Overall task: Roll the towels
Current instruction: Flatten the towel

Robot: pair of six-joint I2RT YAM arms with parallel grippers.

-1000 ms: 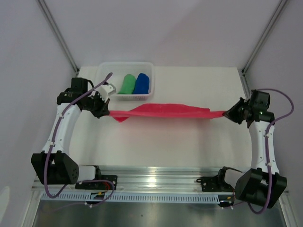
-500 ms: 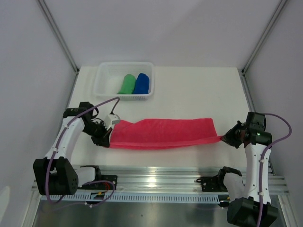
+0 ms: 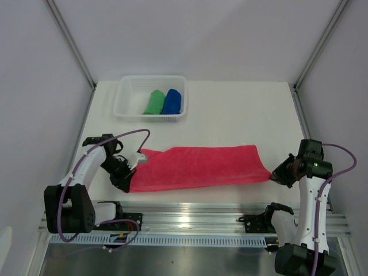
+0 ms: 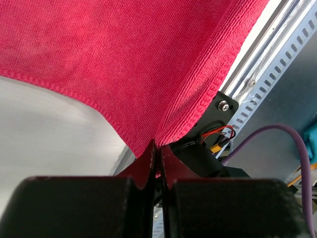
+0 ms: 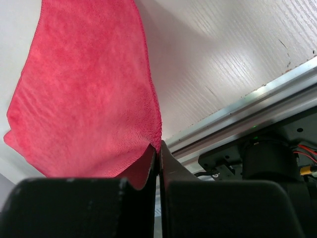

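Note:
The pink-red towel (image 3: 198,167) is being laid across the near part of the table, its near edge still held up. My left gripper (image 3: 130,178) is shut on its near left corner, seen in the left wrist view (image 4: 157,148). My right gripper (image 3: 272,176) is shut on its near right corner, seen in the right wrist view (image 5: 157,146). The towel also shows in the left wrist view (image 4: 124,59) and the right wrist view (image 5: 89,99). The green towel (image 3: 154,102) and the blue towel (image 3: 172,101) sit rolled in the white basket (image 3: 125,100).
The white mesh basket stands at the far left of the table. A metal rail (image 3: 190,215) with the arm bases runs along the near edge. Frame posts (image 3: 72,43) rise at the back corners.
Both grippers have pulled the pink-red towel from stretched in the air near the basket down towards the near edge. Its far part now lies on the table, its near edge still held in the air.

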